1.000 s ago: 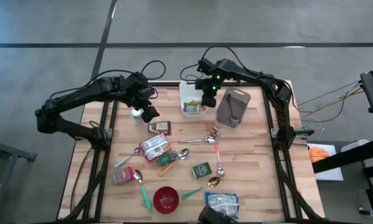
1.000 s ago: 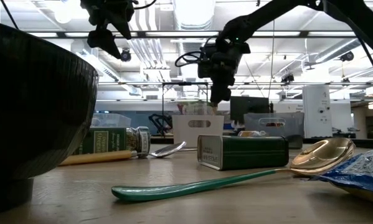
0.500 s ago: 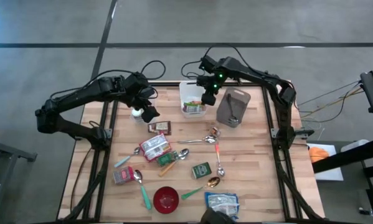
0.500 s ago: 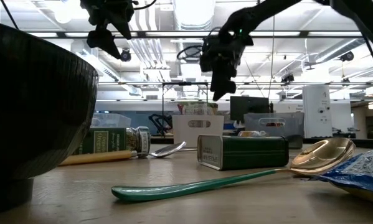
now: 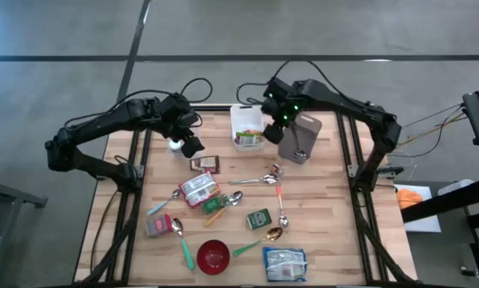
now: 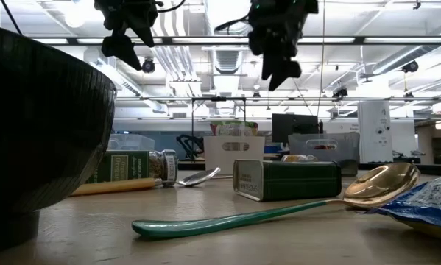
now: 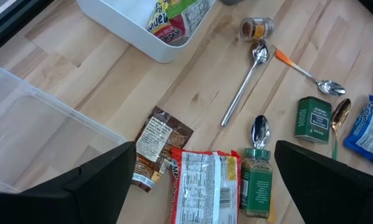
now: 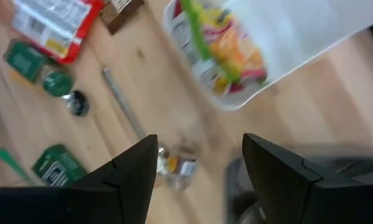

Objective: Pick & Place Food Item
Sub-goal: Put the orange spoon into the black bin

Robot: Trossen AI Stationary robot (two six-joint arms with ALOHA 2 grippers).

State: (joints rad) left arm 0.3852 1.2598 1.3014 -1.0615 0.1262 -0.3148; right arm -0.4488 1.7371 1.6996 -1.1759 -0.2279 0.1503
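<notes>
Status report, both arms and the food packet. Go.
Right gripper open, empty, raised beside white bin. Food packet in bin. Left gripper open, hovering over table. Nothing obstructing.

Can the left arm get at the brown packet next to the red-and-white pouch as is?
Probably yes. The left gripper hangs open high above the brown packet, which lies flat with nothing on it. The red-and-white pouch beside it may crowd one finger.
</notes>
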